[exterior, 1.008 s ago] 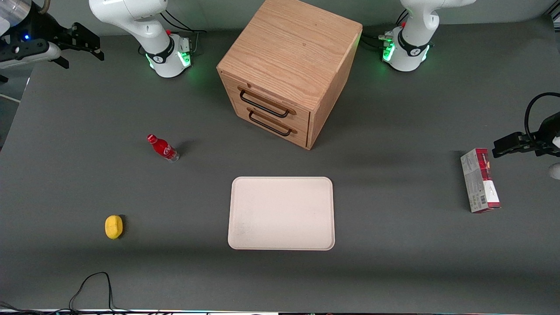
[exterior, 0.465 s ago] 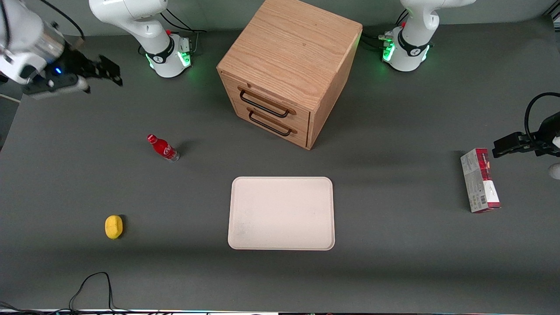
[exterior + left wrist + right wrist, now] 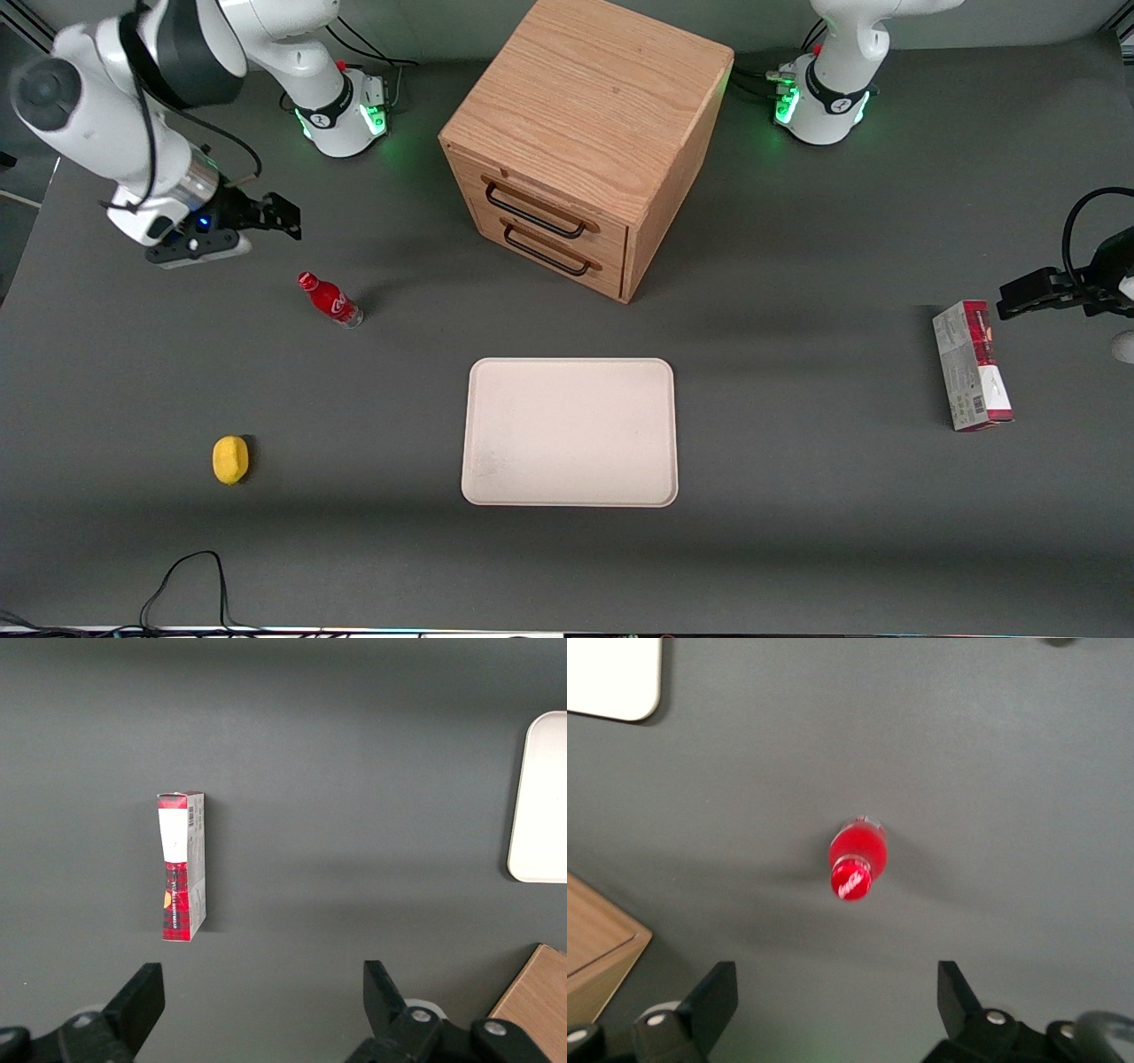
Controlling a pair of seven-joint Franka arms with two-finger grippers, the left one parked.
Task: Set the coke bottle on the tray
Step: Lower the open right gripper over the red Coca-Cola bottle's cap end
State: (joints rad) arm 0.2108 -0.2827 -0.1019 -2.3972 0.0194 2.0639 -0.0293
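Currently the end effector hangs above the dark surface, near the coke bottle but apart from it and a little farther from the front camera. Its two fingers stand wide apart in the right wrist view, nothing between them. That view looks almost straight down on the bottle's red cap, which sits well ahead of the two fingertips.

Coke bottle — upright on the surface, toward the working arm's end. It stands farther from the front camera than the tray and well apart from it. The tray is bare, and lies in front of the wooden drawer cabinet, nearer the camera.

Other items: a small yellow object nearer the camera than the bottle; a red-and-white carton lying toward the parked arm's end.

Handling, as a guess — small and probably light, with a stiff body and likely a smooth, somewhat slippery skin. Tall for its narrow base, so it may tip if nudged sideways. Best hold looks like the red body just below the shoulder, fingers closing squarely on either side; the cap and neck seem too slim for a steady grip.

Step in hand: approach, not yet a grasp. Descent over the cap comes next.
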